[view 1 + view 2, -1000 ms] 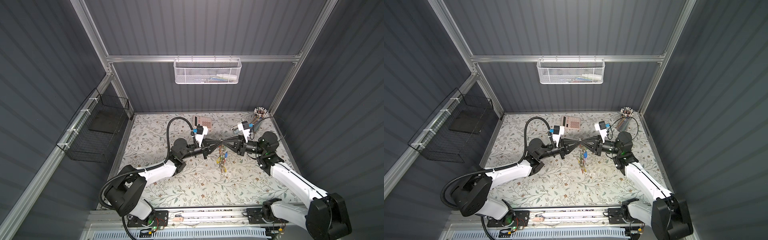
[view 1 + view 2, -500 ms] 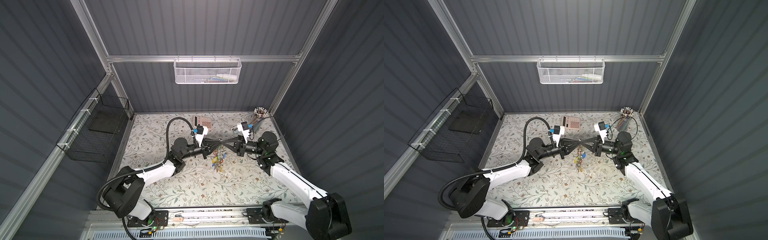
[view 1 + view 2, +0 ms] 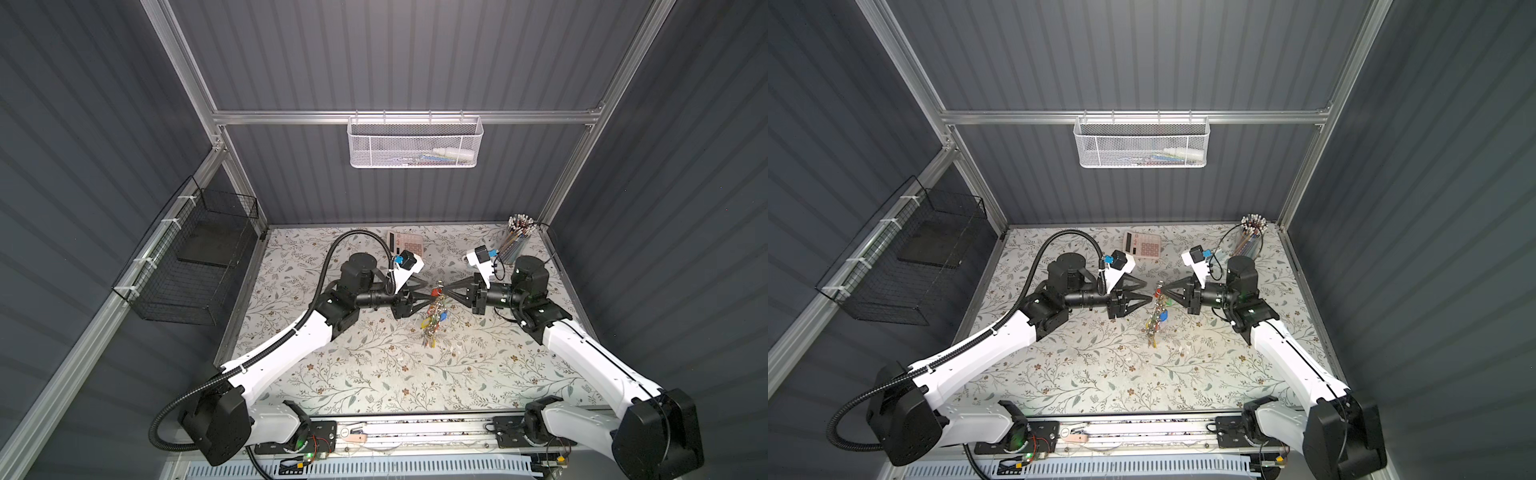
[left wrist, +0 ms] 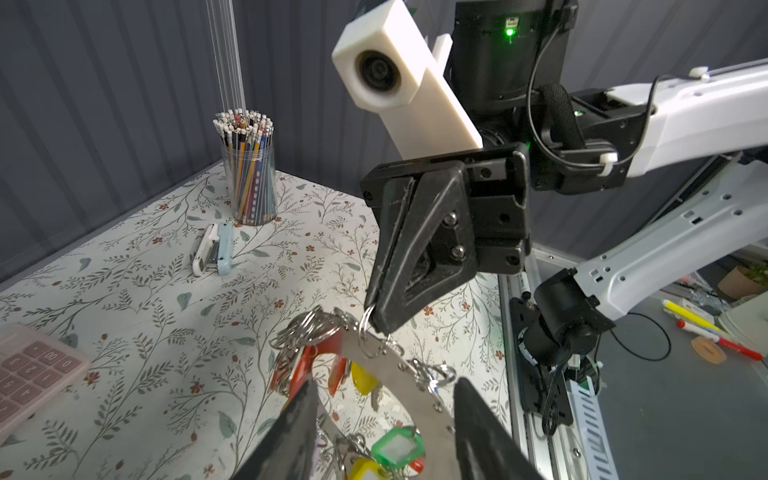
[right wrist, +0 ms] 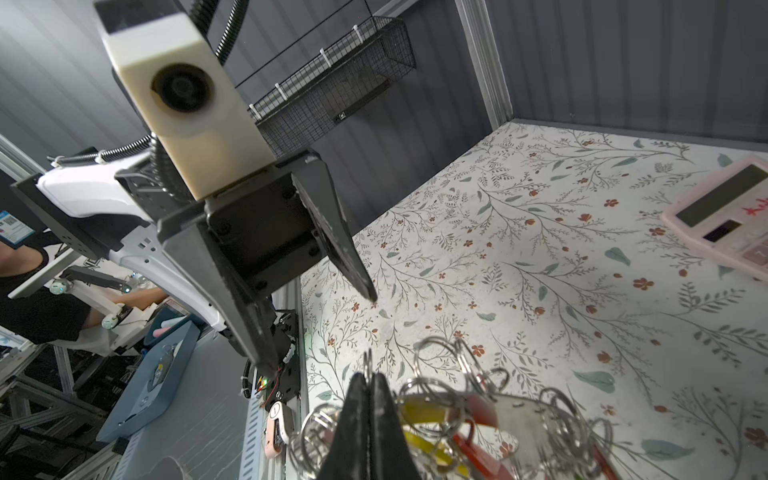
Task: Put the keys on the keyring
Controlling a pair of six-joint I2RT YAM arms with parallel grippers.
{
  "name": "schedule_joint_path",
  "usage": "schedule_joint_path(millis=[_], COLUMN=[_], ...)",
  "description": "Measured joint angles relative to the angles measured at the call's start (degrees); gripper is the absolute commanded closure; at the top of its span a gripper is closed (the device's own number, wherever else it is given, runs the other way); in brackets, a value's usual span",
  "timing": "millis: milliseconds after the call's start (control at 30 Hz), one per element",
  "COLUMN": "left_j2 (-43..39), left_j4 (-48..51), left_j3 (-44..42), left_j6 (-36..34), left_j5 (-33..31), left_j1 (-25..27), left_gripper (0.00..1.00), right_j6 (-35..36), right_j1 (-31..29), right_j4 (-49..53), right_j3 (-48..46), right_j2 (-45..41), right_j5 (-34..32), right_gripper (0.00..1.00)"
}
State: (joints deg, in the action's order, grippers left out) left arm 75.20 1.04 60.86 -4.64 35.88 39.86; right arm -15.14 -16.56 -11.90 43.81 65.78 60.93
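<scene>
Hanging the whole bunch off one pinch

Floral table (image 3: 374, 374) is mostly bare, all the action's up in the air over its middle. Right gripper (image 4: 378, 322) is clamped tight on one little split ring (image 4: 365, 332), and the keyring (image 4: 395, 376) dangles from that. Whether the lowest bits brush the table, I can't tell. Left gripper (image 4: 384, 386) is released, jaws spread either side of the keyring's flat band, not touching it as far as I can see.

Handling guess: stiff, slick metal, and hefty with all those tagged keys (image 3: 432, 328), so it'll swing and twist. I'd grab the bare flat band edge-on, not another split ring. Can't pick out a loose key anywhere.
</scene>
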Motion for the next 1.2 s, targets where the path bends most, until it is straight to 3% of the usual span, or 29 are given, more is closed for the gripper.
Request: schedule_joint_path(millis=[167,433,867,1200], left_j2=[1.57,12.79,17.90,19.98], left_j4=[13.73,30.08,37.35,39.87], left_j3=[8.02,23.12,29.20,30.84], left_j6=[-8.72,-17.73,-21.14,-22.18], left_j5=[3.13,10.49,12.52,12.83], left_j1=[-2.29,-3.08,-1.90,-1.38], left_gripper=[0.51,0.58,0.77,0.84], right_j6=[2.16,2.82,2.80,2.80], right_j1=[-0.35,-1.03,-1.62,-1.64], right_j4=[2.25,3.04,3.02,2.99], right_j3=[0.09,0.09,0.13,0.37], right_j2=[0.00,0.00,0.00,0.00], right_j5=[0.04,0.26,0.39,0.39], right_gripper=[1.00,1.00,1.00,1.00])
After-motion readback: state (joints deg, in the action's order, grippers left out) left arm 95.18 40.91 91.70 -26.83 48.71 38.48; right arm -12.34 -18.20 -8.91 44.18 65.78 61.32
